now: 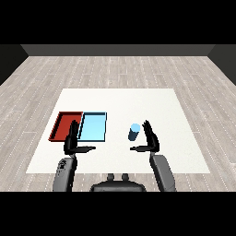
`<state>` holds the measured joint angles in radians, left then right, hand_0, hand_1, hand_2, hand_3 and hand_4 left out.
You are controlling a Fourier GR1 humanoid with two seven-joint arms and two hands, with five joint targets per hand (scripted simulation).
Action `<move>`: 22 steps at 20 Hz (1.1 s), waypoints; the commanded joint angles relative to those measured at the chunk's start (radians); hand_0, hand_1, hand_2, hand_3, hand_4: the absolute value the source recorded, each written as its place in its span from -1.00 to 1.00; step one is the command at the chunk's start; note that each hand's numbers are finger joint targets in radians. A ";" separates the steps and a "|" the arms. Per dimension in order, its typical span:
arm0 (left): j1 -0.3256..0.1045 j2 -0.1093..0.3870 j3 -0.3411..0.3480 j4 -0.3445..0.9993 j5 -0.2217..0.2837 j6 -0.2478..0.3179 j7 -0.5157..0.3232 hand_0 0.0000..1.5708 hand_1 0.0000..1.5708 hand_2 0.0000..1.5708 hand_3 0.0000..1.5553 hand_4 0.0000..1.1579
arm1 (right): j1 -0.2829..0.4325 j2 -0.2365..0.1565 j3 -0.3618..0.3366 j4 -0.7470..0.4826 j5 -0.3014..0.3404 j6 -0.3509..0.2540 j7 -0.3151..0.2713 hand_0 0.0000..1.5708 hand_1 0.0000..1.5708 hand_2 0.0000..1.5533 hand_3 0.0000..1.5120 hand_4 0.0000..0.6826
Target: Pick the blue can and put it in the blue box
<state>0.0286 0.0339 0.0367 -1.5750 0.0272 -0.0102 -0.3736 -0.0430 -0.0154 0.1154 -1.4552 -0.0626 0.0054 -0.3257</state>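
A blue can stands upright on the white table, right of the two trays. My right hand is just to the can's right, fingers straight up and thumb stretched left below the can, open and apart from it. The light blue tray lies left of the can with nothing in it. My left hand hovers at the near edge of the trays, over the seam between them, open with fingers straight and thumb pointing right.
A red tray lies directly left of the light blue tray, touching it. Both forearms come in from the lower corners. Bare table stretches behind the trays and to the right of the can.
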 commanded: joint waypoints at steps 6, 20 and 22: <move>0.025 -0.014 -0.030 -0.020 -0.047 0.028 -0.013 -1.00 -1.00 -1.00 -1.00 -1.00 | -0.118 -0.003 -0.076 0.165 -0.040 0.000 0.010 -1.00 -1.00 -1.00 -1.00 -1.00; 0.016 -0.004 -0.006 0.015 -0.024 0.015 -0.023 -1.00 -1.00 -1.00 -1.00 -1.00 | -0.256 0.015 -0.137 0.413 -0.077 -0.018 -0.037 -1.00 -1.00 -1.00 -1.00 -1.00; 0.011 0.027 0.024 -0.031 0.010 -0.006 0.006 -1.00 -1.00 -1.00 -1.00 -1.00 | -0.317 0.008 -0.164 0.499 -0.095 -0.010 -0.057 -1.00 -1.00 -1.00 -1.00 -1.00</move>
<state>0.0369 0.0325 0.0332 -1.5659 0.0044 0.0098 -0.3936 -0.2841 -0.0075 -0.0077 -1.0590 -0.1383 -0.0258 -0.3541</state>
